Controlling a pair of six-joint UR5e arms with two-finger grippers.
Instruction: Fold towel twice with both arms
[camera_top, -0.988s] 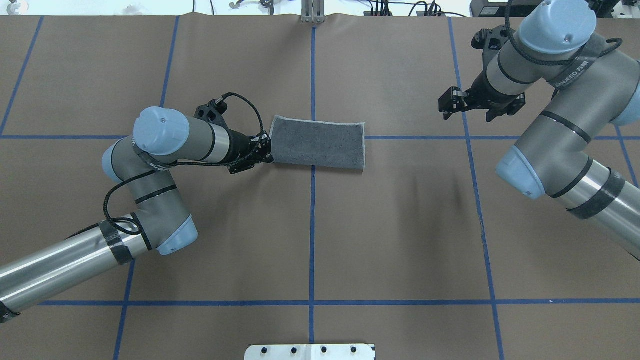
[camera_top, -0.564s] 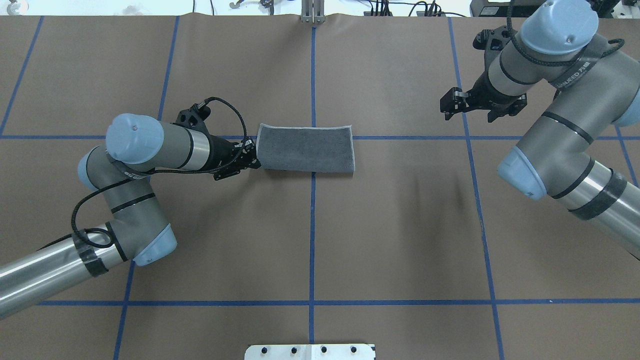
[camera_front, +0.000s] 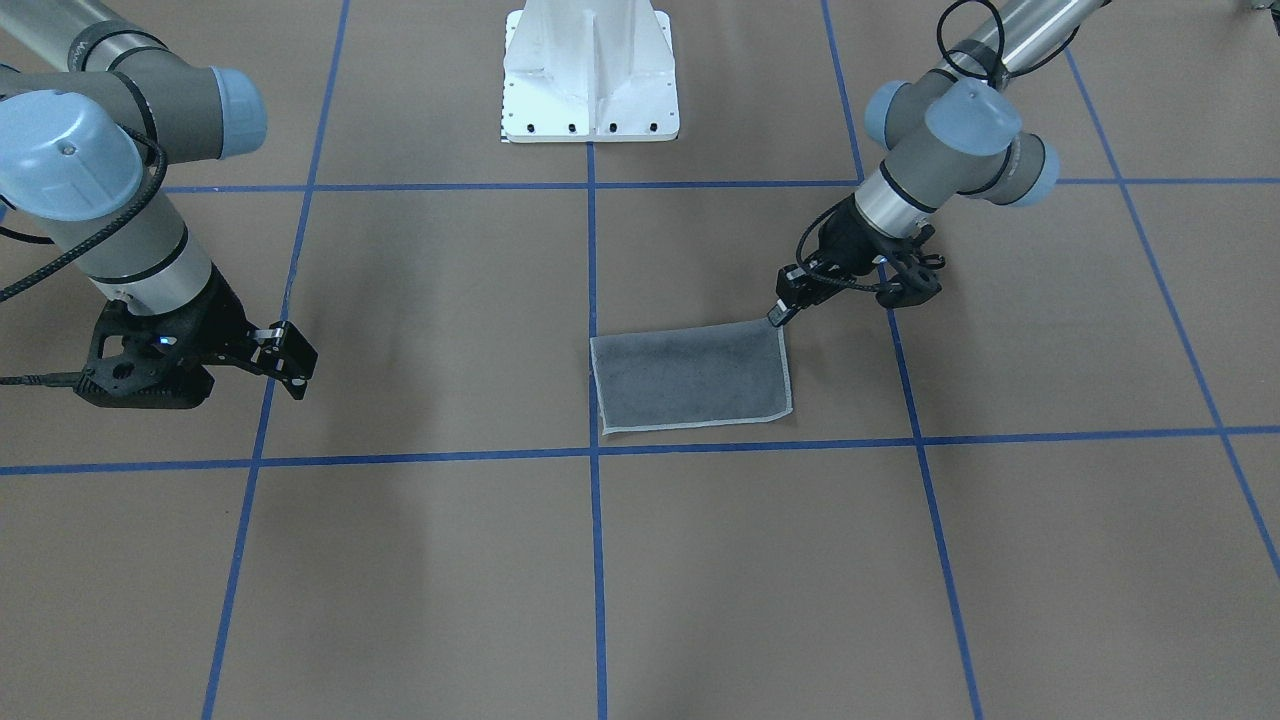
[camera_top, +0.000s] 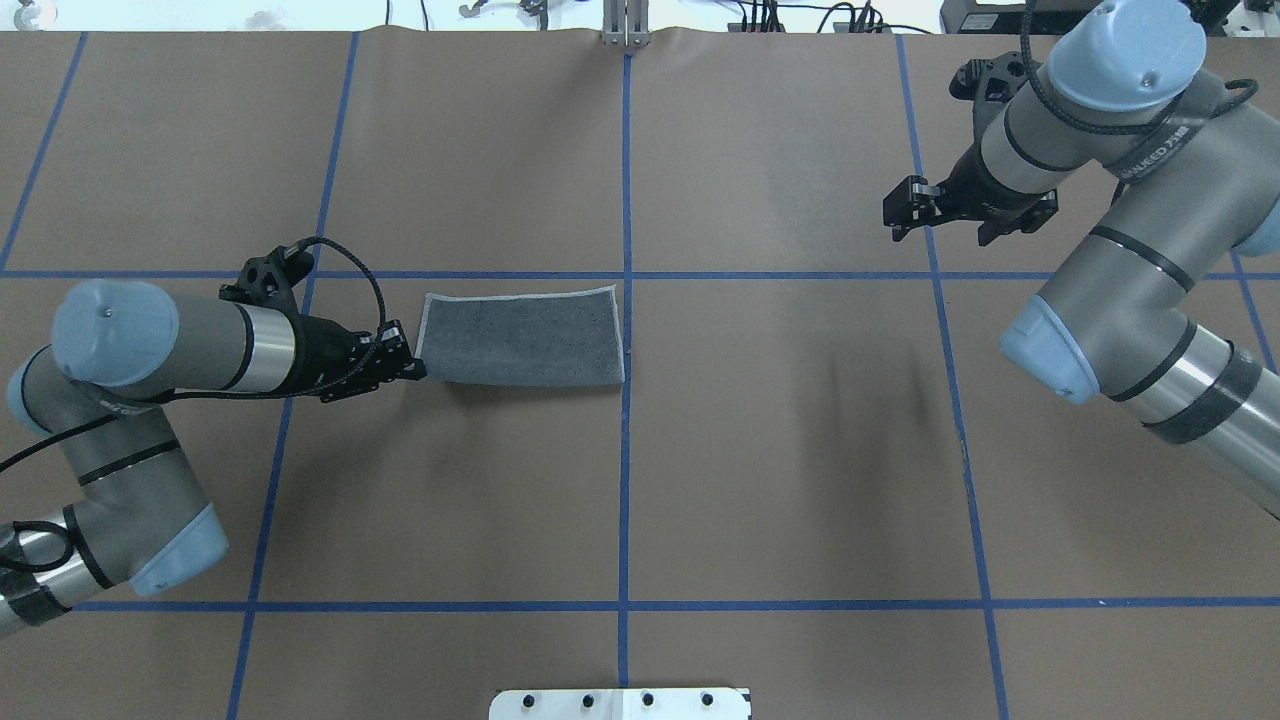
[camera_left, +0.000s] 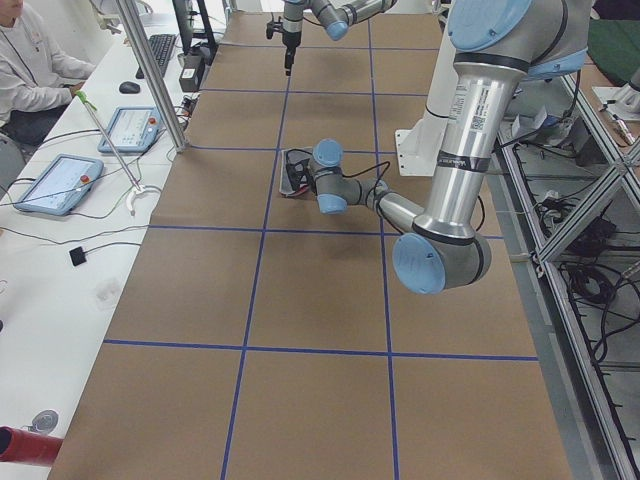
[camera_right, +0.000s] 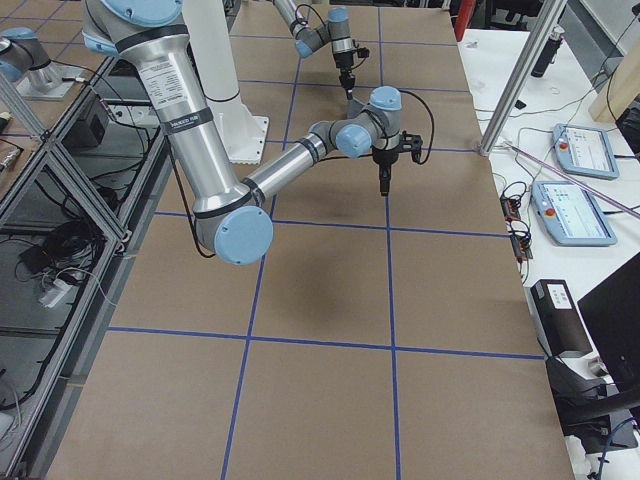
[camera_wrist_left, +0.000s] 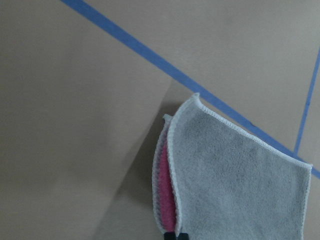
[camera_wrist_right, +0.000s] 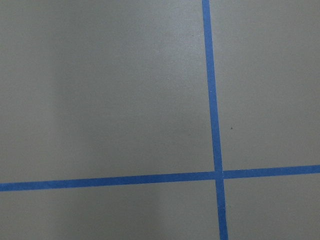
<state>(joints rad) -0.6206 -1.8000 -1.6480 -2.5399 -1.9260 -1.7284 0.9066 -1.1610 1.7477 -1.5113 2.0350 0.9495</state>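
Observation:
The towel (camera_top: 520, 340) lies folded once on the brown table, dark grey face up, just left of the centre tape line; it also shows in the front view (camera_front: 690, 378). In the left wrist view the towel (camera_wrist_left: 235, 185) shows its pink inner face (camera_wrist_left: 165, 192) between the two layers. My left gripper (camera_top: 415, 368) is shut on the towel's near left corner, low over the table; it also shows in the front view (camera_front: 778, 315). My right gripper (camera_top: 897, 212) is open and empty, held above the table far to the right, well away from the towel.
Blue tape lines (camera_top: 625, 450) divide the brown table cover into squares. The white pedestal base (camera_front: 590, 70) stands at the robot's side of the table. A person and tablets (camera_left: 50, 180) are beyond the table's far side.
My left arm has drawn back to the left and towards the robot, dragging the towel with it across the centre line. The right arm has barely moved.

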